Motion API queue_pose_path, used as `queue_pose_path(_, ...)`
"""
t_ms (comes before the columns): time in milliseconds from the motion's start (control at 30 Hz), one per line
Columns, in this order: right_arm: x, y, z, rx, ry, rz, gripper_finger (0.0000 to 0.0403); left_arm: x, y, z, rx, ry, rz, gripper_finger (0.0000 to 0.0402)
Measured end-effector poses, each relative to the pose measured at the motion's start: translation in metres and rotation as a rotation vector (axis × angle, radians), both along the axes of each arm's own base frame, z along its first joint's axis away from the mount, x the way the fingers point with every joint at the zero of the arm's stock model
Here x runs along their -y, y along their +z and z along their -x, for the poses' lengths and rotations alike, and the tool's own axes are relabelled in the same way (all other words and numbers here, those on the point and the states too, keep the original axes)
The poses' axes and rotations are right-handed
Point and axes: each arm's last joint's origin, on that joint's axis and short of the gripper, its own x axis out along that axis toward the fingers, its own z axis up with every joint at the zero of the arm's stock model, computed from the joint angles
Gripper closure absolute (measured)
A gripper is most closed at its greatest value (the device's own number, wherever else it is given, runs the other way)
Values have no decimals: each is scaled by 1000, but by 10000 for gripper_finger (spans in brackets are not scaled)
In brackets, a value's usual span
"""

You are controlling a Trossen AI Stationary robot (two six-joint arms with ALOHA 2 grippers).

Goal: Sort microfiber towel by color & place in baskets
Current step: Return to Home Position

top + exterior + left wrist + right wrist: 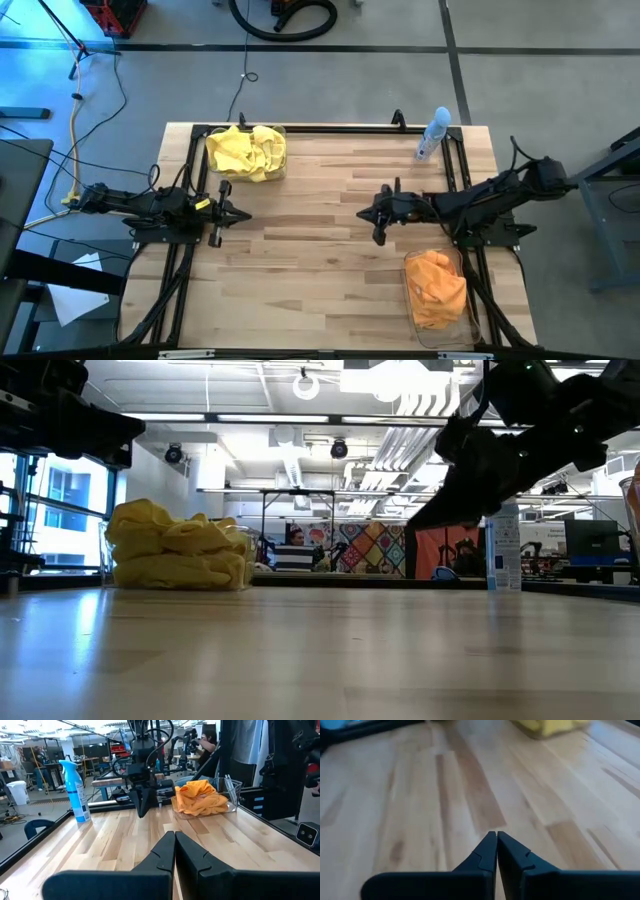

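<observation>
Yellow microfiber towels (246, 151) fill a clear basket (282, 133) at the table's far left; the heap also shows in the low view as yellow towels (178, 548). Orange towels (437, 287) fill the other clear basket (458, 334) at the near right, seen from the left wrist view as orange towels (199, 797). My left gripper (246, 213) hovers shut over the left-middle of the table and holds nothing. My right gripper (362, 214) hovers shut over the right-middle, its fingers (496, 851) closed above bare wood.
A pale blue spray bottle (432, 134) stands near the far right corner, also seen as the bottle (76, 791). Black arm frames (176, 262) run along both sides of the wooden table (310, 270). Bare wood lies between the two grippers.
</observation>
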Motion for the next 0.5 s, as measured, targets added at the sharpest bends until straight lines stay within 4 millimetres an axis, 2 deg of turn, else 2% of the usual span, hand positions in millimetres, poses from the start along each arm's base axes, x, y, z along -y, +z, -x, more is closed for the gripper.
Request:
queue_pose_path(233, -19, 3, -7, 96, 163, -2, 402, 0, 0, 0, 0, 0, 0, 401)
queue_pose_path(500, -41, 13, 11, 36, 128, 14, 402, 0, 0, 0, 0, 0, 0, 401)
